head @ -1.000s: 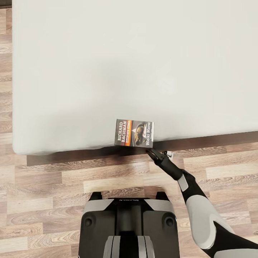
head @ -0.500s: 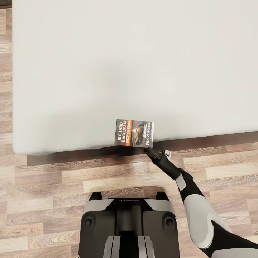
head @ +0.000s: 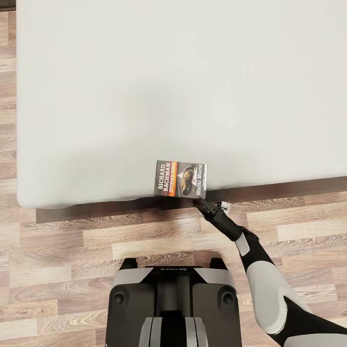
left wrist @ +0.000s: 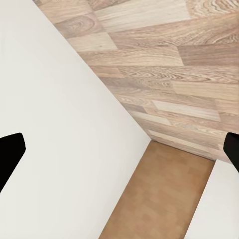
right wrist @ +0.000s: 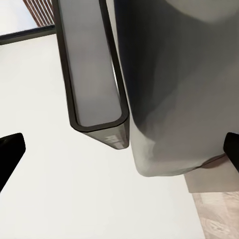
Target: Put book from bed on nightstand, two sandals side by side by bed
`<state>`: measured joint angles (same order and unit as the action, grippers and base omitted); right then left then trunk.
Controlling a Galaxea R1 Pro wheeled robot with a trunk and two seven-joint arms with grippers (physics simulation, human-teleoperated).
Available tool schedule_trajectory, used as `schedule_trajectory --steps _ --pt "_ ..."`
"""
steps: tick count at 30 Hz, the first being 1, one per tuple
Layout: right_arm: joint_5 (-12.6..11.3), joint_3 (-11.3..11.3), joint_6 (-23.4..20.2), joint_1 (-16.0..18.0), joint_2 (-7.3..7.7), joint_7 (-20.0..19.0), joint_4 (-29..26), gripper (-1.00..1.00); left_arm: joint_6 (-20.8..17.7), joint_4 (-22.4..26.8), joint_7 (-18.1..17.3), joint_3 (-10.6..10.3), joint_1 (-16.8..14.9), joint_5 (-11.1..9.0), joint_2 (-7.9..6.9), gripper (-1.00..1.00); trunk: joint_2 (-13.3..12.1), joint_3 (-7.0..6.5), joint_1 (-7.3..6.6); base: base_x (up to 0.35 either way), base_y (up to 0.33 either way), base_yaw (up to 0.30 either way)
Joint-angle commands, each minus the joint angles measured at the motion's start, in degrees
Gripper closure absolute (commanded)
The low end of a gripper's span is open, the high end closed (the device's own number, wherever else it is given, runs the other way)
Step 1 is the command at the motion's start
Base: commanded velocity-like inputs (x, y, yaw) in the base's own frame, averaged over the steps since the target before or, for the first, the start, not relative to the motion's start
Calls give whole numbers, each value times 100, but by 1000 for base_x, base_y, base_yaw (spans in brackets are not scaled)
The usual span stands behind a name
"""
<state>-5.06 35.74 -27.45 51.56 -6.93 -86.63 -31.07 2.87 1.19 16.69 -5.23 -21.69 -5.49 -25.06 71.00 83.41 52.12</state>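
The book point(head: 180, 179), dark with an orange band and white lettering, lies flat on the bed's off-white mattress point(head: 168, 86), and its near end juts over the dark frame point(head: 289, 188). My right gripper point(head: 200, 202) is just below the book's near right corner, low by the frame. In the right wrist view the book point(right wrist: 94, 64) juts out close ahead beside the grey mattress side point(right wrist: 169, 74), and the right gripper point(right wrist: 119, 149) is open around nothing. My left gripper point(left wrist: 119, 154) is open and looks at the floor. The sandals and nightstand are out of view.
Light wood-plank floor point(head: 72, 241) runs along the bed's near side and its left end. My dark base point(head: 173, 299) stands on it right in front of the book. The left wrist view holds planks point(left wrist: 174, 59) between pale surfaces.
My right gripper has crept a little left and forward, closer under the book's near right corner. The book has not moved.
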Motion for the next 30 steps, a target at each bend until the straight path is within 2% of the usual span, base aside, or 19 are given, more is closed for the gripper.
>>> schedule_trajectory --steps 1,30 --pt "22 30 -60 5 -7 -23 -4 -100 21 -5 10 -49 -2 -58 0 -100 2 2 1 0 0 0" --pt "21 30 -59 69 -39 -39 -39 -100 21 -5 10 -52 -2 -58 1 -100 2 2 1 0 0 0"
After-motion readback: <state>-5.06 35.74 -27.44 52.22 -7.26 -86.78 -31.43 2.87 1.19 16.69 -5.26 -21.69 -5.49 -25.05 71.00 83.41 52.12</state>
